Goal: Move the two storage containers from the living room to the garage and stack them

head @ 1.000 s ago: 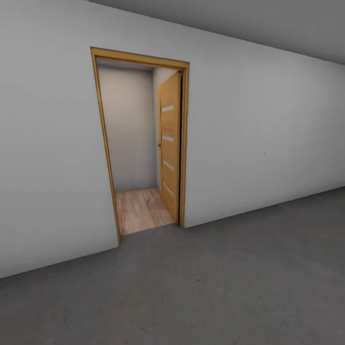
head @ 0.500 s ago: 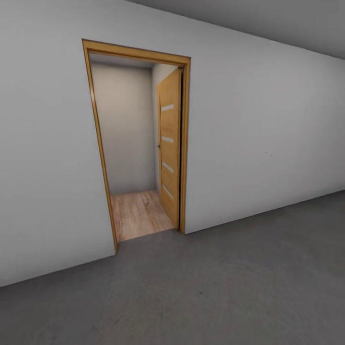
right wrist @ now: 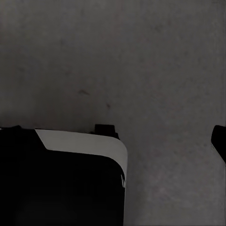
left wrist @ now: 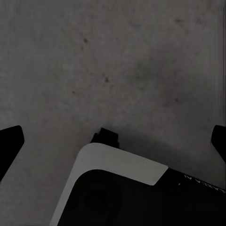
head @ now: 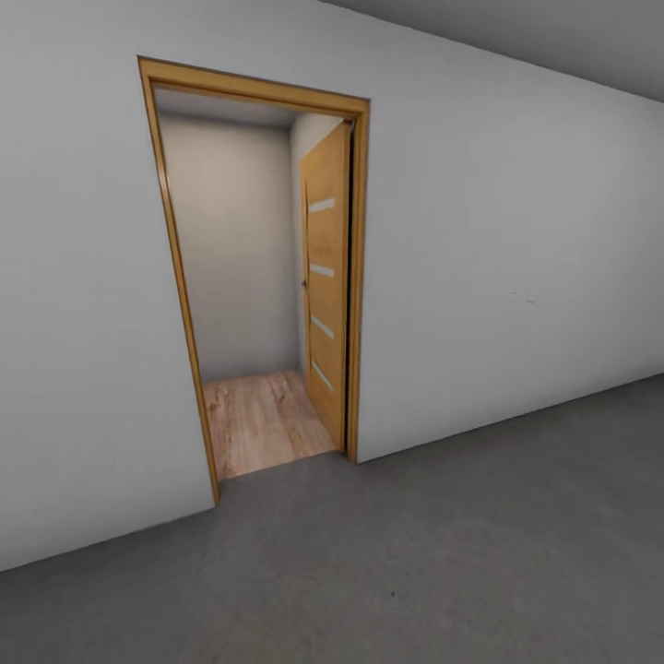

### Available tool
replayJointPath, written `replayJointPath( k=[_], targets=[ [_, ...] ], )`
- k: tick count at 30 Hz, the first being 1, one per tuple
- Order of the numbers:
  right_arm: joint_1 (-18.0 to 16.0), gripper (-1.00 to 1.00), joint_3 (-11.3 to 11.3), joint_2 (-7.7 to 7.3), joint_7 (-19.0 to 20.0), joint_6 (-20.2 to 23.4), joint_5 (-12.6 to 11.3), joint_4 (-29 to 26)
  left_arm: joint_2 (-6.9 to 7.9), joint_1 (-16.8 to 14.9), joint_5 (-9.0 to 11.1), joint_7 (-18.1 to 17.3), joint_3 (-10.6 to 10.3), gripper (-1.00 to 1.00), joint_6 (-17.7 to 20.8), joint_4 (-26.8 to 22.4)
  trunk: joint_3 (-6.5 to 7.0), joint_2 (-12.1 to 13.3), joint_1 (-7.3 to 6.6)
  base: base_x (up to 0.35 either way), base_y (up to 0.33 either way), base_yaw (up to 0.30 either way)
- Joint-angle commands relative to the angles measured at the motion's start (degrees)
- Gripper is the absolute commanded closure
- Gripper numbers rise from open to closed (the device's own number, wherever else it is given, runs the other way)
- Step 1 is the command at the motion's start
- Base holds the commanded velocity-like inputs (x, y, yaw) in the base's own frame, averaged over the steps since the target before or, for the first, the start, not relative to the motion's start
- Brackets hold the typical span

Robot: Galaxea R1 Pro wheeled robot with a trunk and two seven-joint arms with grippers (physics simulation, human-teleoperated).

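In the left wrist view, the left pincer (left wrist: 113,141) is seen spread wide, with one dark fingertip (left wrist: 10,143) at each side edge of the frame and nothing held between them. Beneath it, part of the robot's own base (left wrist: 117,188), black with a white rim, is seen over the floor (left wrist: 117,61), which is dark grey, rough concrete.

In the right wrist view, the state of the right pincer (right wrist: 113,136) cannot be told with certainty: only one dark fingertip (right wrist: 219,141) is plainly seen, at the frame's edge. The same black and white base and grey concrete are shown below it.

From the head view, the garage (head: 516,231) is presented as plain white wall and grey floor. A wood-framed doorway (head: 254,277) is set in the wall, with its door (head: 325,286) swung open, and light wood-plank flooring (head: 263,420) is seen beyond it.
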Motion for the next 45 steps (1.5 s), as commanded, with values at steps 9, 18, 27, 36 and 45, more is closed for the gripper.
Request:
replayJointPath(
  k=[9,18,27,36,45],
  targets=[
    [-0.08,-1.0,0.72,0.02,-0.35,-0.34,-0.32,0.21,-0.01,-0.04,0.02,0.02,0.43,-1.0,-0.2,0.04,-0.07,-0.04,0.04,0.32,0.0,0.0],
    [-0.08,-1.0,0.86,-0.02,-0.37,-0.28,-0.31,0.21,-0.01,-0.04,0.1,0.05,0.43,-1.0,-0.02,0.04,-0.07,-0.04,0.04,0.32,0.0,0.0],
    [-0.08,-1.0,0.92,0.02,-0.51,-0.25,-0.31,0.21,-0.01,-0.04,0.11,0.04,0.43,-1.0,0.11,0.04,-0.07,-0.04,0.04,0.32,0.0,0.0],
    [-0.08,-1.0,0.59,0.19,-0.62,-0.09,-0.69,0.21,-0.01,-0.04,0.16,0.07,0.43,-1.0,-0.02,0.04,-0.07,-0.04,0.04,0.32,0.0,0.0],
    [-0.08,-1.0,0.67,0.14,-0.4,-0.15,-0.39,0.21,-0.01,-0.04,0.11,0.07,0.43,-1.0,-0.07,0.04,-0.07,-0.04,0.04,0.32,0.0,0.0]
  ],
)
